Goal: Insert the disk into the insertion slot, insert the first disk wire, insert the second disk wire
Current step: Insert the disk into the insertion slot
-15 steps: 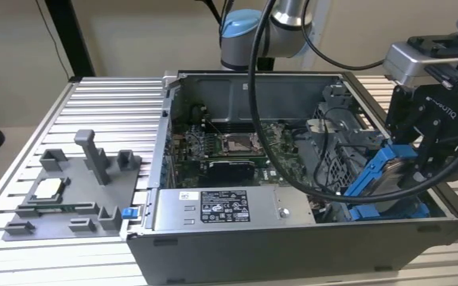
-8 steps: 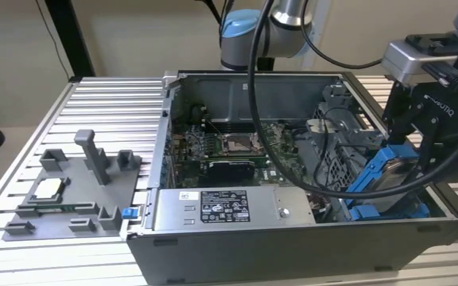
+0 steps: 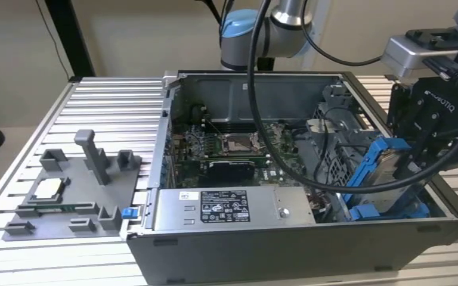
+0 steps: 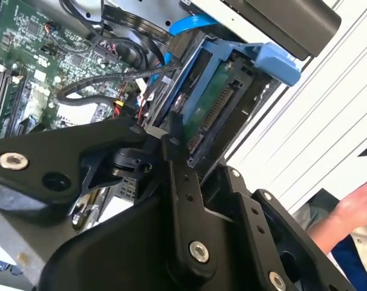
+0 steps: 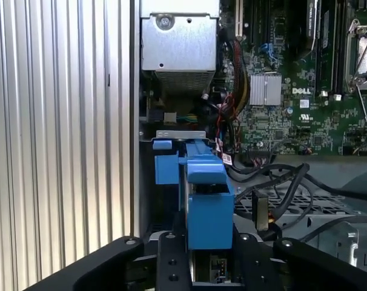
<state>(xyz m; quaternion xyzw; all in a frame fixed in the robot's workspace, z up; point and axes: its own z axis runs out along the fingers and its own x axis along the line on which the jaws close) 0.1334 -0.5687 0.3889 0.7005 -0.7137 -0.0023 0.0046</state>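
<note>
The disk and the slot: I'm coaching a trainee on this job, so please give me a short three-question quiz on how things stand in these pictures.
1. True or false: the disk lies flat, fully seated in the slot.
2. What do the jaws hold? A) a screwdriver B) the disk C) a cup
3. Fill in: in the exterior view, the grey fixture plate lies on the table on the computer case's ___ side.
Key: 1 false, it is tilted and held in the jaws; 2 B; 3 the exterior view's left.
</note>
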